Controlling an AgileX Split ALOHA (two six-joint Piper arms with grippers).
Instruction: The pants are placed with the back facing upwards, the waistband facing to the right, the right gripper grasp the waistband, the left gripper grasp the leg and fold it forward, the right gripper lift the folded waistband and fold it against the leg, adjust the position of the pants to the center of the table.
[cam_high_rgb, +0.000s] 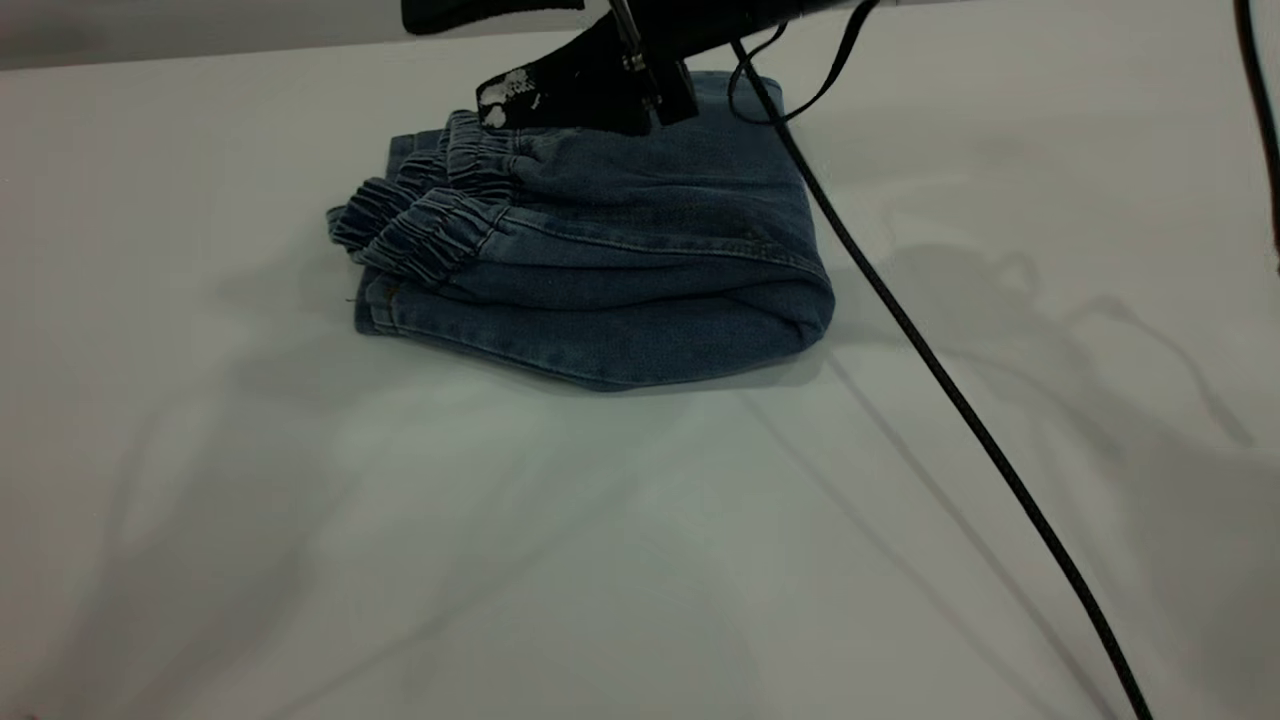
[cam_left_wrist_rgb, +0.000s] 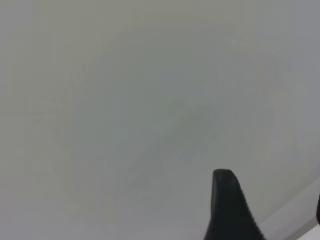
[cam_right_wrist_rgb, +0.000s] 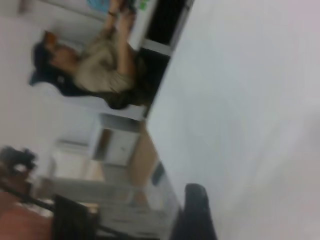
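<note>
On the far half of the table (cam_high_rgb: 600, 560), a little toward the left arm's side, the pants (cam_high_rgb: 620, 290) lie folded into a thick, compact bundle of several layers. The waistband (cam_high_rgb: 425, 225) now faces the left arm's side, its gathered ruffles stacked in two or three ridges at that end of the bundle. The opposite end is a rounded fold, and the near edge bulges in a soft curve toward the camera. A flat stitched hem shows beneath the ruffles at the near corner on the waistband side.

One black gripper (cam_high_rgb: 570, 95) reaches in from above the bundle's far edge, its wedge-shaped tip with white scuffs held well above the denim; which arm it belongs to and how far its fingers are apart cannot be told. A black cable (cam_high_rgb: 940, 370) runs from it diagonally past the folded end toward the near right corner.

Nearer than the bundle, and on both sides of it, the tabletop is bare, crossed only by faint shadows.

The left wrist view shows one dark finger (cam_left_wrist_rgb: 227, 205) in front of a plain pale wall. The right wrist view shows one dark finger (cam_right_wrist_rgb: 195, 212) at the table's edge, with a seated person (cam_right_wrist_rgb: 95, 65) beyond it.
</note>
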